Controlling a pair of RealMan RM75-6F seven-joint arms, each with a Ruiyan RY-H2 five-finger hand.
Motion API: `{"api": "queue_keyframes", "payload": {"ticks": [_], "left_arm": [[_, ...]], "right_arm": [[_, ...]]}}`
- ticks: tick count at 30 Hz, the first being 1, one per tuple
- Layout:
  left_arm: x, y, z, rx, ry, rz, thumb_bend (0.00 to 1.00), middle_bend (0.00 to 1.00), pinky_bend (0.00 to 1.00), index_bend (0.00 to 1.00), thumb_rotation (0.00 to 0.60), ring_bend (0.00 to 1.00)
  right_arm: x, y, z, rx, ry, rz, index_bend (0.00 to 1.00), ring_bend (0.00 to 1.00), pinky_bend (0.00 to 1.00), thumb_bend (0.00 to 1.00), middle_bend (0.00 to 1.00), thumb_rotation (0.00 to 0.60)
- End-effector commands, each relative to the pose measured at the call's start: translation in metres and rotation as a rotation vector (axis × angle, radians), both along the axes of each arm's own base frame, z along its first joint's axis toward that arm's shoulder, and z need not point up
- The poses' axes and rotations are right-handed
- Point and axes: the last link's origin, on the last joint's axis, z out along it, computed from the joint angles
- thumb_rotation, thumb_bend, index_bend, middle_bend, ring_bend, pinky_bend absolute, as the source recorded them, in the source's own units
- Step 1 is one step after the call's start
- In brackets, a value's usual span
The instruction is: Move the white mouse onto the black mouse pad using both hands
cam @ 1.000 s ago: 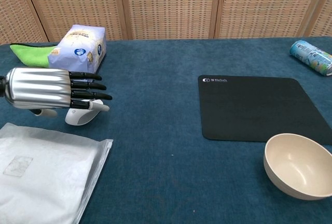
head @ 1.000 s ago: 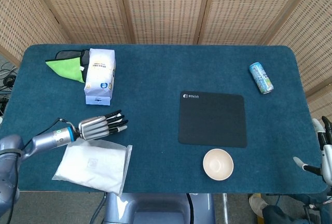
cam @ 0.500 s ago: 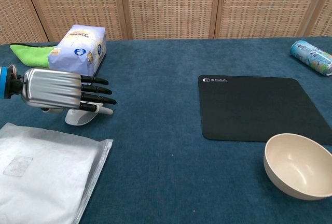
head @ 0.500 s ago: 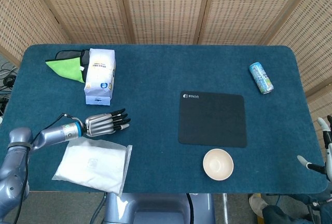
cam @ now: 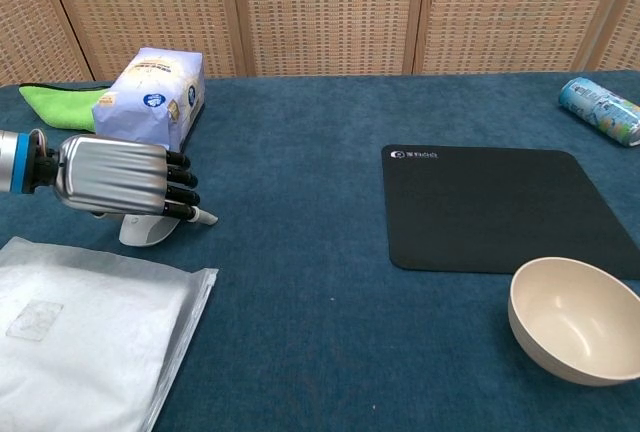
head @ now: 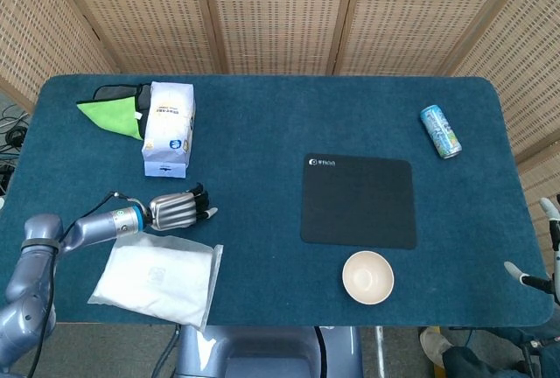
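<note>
Only one hand needed, one engaged: left hand [cam: 120, 180] curled over white mouse [cam: 146, 229], grip unconfirmed; mouse well left of black mouse pad [cam: 500, 208]. Right hand [head: 544, 251] barely visible, state unclear. Best to seat fingers firmly, then lift.

left hand [cam: 115, 178]: ribbed silver metal back, glossy
fingers [cam: 180, 188]: black, one with a pale tip
wrist: silver cuff with a bright blue ring (a green spot shows from the head view)
left arm [head: 35, 247]: grey-blue rounded segments, thin black cable looping alongside
right hand [head: 544, 251]: white and grey parts at the picture edge
</note>
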Motion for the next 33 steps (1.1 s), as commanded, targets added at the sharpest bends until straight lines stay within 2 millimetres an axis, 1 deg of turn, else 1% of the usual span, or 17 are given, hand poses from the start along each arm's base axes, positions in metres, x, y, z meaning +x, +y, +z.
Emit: {"api": "queue_keyframes", "payload": {"ticks": [1, 3, 7, 8, 10, 11, 13, 16, 17, 19, 20, 23, 25, 29, 30, 33], "left_arm": [[0.0, 0.001, 0.005, 0.008, -0.012, -0.002, 0.33, 0.46, 0.38, 0.69, 0.6, 0.36], [0.001, 0.001, 0.008, 0.015, -0.025, -0.006, 0.33, 0.46, 0.38, 0.72, 0.6, 0.36], [0.005, 0.004, 0.015, 0.028, -0.059, -0.01, 0.33, 0.46, 0.38, 0.74, 0.6, 0.36], [0.012, 0.006, 0.019, 0.039, -0.105, -0.015, 0.33, 0.46, 0.38, 0.74, 0.6, 0.36], [0.02, 0.008, 0.021, 0.042, -0.142, -0.023, 0.33, 0.46, 0.38, 0.74, 0.6, 0.36], [0.029, 0.011, 0.022, 0.045, -0.176, -0.036, 0.33, 0.46, 0.38, 0.74, 0.6, 0.36], [0.043, 0.015, 0.022, 0.047, -0.214, -0.054, 0.33, 0.46, 0.38, 0.74, 0.6, 0.36], [0.069, 0.022, 0.017, 0.037, -0.256, -0.097, 0.33, 0.46, 0.38, 0.74, 0.6, 0.36], [0.081, 0.025, 0.013, 0.028, -0.267, -0.116, 0.33, 0.46, 0.38, 0.74, 0.6, 0.36], [0.096, 0.027, 0.007, 0.015, -0.275, -0.135, 0.33, 0.46, 0.38, 0.74, 0.6, 0.36], [0.109, 0.029, 0.0, 0.002, -0.279, -0.153, 0.33, 0.46, 0.38, 0.74, 0.6, 0.36], [0.134, 0.03, -0.02, -0.025, -0.275, -0.171, 0.33, 0.46, 0.38, 0.74, 0.6, 0.36], [0.145, 0.03, -0.032, -0.037, -0.265, -0.174, 0.33, 0.46, 0.38, 0.74, 0.6, 0.36], [0.16, 0.028, -0.052, -0.05, -0.251, -0.166, 0.33, 0.46, 0.38, 0.74, 0.6, 0.36], [0.166, 0.025, -0.061, -0.061, -0.248, -0.161, 0.33, 0.46, 0.38, 0.74, 0.6, 0.36], [0.173, 0.022, -0.077, -0.074, -0.236, -0.148, 0.33, 0.46, 0.38, 0.74, 0.6, 0.36]], "right_arm": [[0.0, 0.0, 0.0, 0.003, -0.001, 0.0, 0.0, 0.0, 0.0, 0.05, 0.0, 0.6], [0.0, 0.0, -0.001, 0.004, -0.001, 0.001, 0.0, 0.0, 0.0, 0.05, 0.0, 0.6], [0.001, 0.001, -0.001, 0.005, -0.001, 0.003, 0.0, 0.0, 0.0, 0.05, 0.0, 0.6], [0.002, 0.001, -0.001, 0.004, -0.003, 0.005, 0.0, 0.0, 0.0, 0.05, 0.0, 0.6], [0.002, 0.001, 0.0, 0.004, -0.004, 0.005, 0.0, 0.0, 0.0, 0.05, 0.0, 0.6], [0.002, 0.001, 0.0, 0.005, -0.006, 0.005, 0.0, 0.0, 0.0, 0.05, 0.0, 0.6], [0.002, 0.001, 0.0, 0.007, -0.008, 0.005, 0.0, 0.0, 0.0, 0.05, 0.0, 0.6], [0.002, 0.001, 0.001, 0.006, -0.012, 0.003, 0.0, 0.0, 0.0, 0.05, 0.0, 0.6], [0.002, 0.0, 0.002, 0.004, -0.015, 0.003, 0.0, 0.0, 0.0, 0.05, 0.0, 0.6], [0.001, 0.0, 0.003, 0.002, -0.019, 0.002, 0.0, 0.0, 0.0, 0.05, 0.0, 0.6], [0.0, 0.0, 0.004, 0.0, -0.022, -0.001, 0.0, 0.0, 0.0, 0.05, 0.0, 0.6], [-0.001, 0.0, 0.006, -0.003, -0.03, -0.007, 0.0, 0.0, 0.0, 0.05, 0.0, 0.6], [-0.002, 0.0, 0.006, -0.002, -0.034, -0.011, 0.0, 0.0, 0.0, 0.05, 0.0, 0.6], [-0.004, 0.001, 0.008, 0.0, -0.042, -0.015, 0.0, 0.0, 0.0, 0.05, 0.0, 0.6], [-0.005, 0.001, 0.009, -0.003, -0.044, -0.019, 0.0, 0.0, 0.0, 0.05, 0.0, 0.6], [-0.008, 0.002, 0.01, -0.003, -0.048, -0.026, 0.0, 0.0, 0.0, 0.05, 0.0, 0.6]]}}
